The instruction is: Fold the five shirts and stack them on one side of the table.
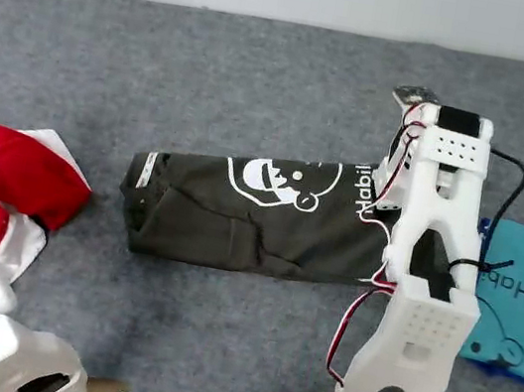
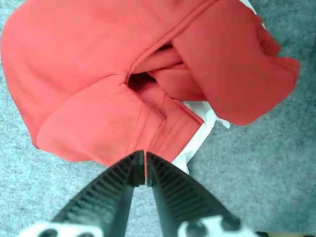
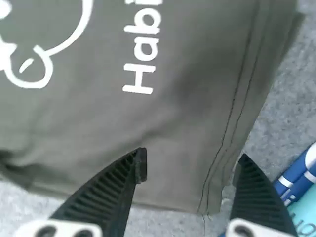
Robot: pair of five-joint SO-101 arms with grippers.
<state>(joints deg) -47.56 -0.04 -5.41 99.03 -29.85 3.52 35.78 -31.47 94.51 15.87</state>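
The dark shirt (image 1: 237,222) lay mid-table, long axis side to side. The right gripper (image 3: 192,163), jaws apart, stood over its hem end and was the nearer. The left gripper (image 2: 145,160), jaws together and empty, hung over the red shirt (image 2: 98,74).

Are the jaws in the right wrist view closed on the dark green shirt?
No, the jaws stand wide apart over the edge of the dark green shirt, with nothing gripped between them.
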